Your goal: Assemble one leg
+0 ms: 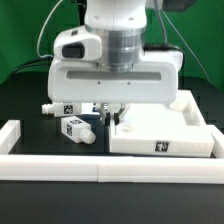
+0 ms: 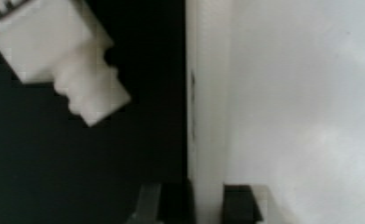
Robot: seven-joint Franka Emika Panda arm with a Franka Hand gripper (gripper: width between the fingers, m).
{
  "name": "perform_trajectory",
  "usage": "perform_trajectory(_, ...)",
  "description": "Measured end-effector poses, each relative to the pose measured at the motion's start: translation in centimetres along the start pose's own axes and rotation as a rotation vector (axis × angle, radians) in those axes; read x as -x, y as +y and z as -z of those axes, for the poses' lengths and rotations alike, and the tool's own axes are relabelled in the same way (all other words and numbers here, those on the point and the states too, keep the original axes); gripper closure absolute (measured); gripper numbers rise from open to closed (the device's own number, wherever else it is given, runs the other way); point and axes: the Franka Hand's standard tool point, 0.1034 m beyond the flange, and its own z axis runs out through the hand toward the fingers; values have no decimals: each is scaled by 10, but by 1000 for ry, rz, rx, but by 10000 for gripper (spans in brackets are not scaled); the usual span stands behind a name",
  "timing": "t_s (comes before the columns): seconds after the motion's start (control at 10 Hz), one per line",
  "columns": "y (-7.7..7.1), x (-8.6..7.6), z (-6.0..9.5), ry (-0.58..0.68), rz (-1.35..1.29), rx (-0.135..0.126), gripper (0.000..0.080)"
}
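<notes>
The pincer (image 1: 113, 117) is pinched tight on the flat white panel's (image 1: 165, 128) edge, chunky tagged legs (image 1: 78, 128) beside.

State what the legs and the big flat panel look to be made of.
Legs: apparently white plastic with a smooth matte finish, uniform colour, rounded moulded edges and printed black-and-white tags. Flat panel: likely the same plastic, with an even, grainless white surface. Blur leaves finer texture undecided.

White leg (image 1: 76, 129) with black-and-white tag; white panel (image 1: 160, 131); black table (image 1: 30, 105).
</notes>
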Motion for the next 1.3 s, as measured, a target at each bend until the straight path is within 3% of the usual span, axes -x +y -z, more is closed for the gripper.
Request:
perform_trajectory(0.3, 6, -20, -13, 7, 4, 6, 745)
perform_trajectory(0.5, 5, -22, -18, -4, -8, 6, 745)
perform_trajectory(1.0, -15, -21, -18, 7, -43, 12, 745)
perform_trajectory(1.3, -15, -21, -18, 5, -41, 10, 745)
